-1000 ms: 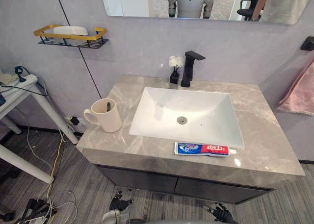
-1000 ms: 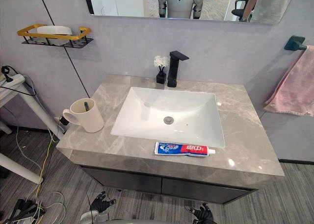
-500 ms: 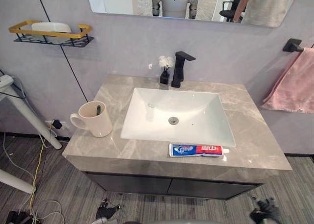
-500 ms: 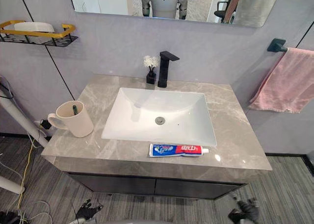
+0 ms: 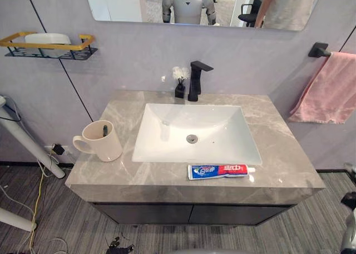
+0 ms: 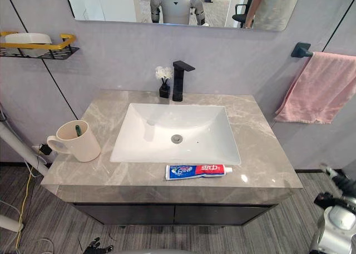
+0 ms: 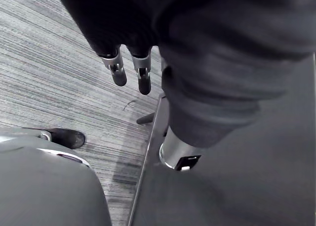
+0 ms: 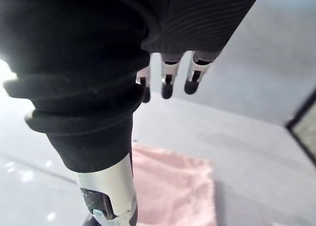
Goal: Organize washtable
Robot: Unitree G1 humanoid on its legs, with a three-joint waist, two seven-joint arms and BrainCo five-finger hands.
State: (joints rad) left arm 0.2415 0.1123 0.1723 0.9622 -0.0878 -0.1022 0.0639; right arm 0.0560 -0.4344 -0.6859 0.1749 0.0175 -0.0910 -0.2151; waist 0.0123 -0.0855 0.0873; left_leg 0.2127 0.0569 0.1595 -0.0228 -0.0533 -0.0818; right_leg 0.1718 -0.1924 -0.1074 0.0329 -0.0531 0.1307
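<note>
We find the toothpaste (image 5: 221, 170) lying flat on the near strip of the tabletop (image 5: 281, 145), just on the near side of the sink (image 5: 233, 137), cap to the right. The mug (image 5: 102, 142) stands upright at the left of the sink, handle turned left, with a toothbrush (image 5: 104, 130) standing in it. Neither hand is engaged. The left hand (image 7: 143, 73) hangs low over the floor with its fingers straight and apart, holding nothing. The right hand (image 8: 167, 83) is off to the right, near the pink towel (image 5: 328, 93), its fingers likewise straight and empty. We judge the chief hazard to be the tube's position. It lies between the basin and the near edge, so a hand coming up from below could nudge it over the edge onto the floor, and an approach from the far side could slide it into the basin. The tube is low and flat on polished stone, so a pinch may skid it rather than lift it. The right arm rises from beside the towel and may snag the cloth or strike the tabletop corner. Should the tube be carried to the mug, a heavy insertion could tip the mug or knock the toothbrush out.
</note>
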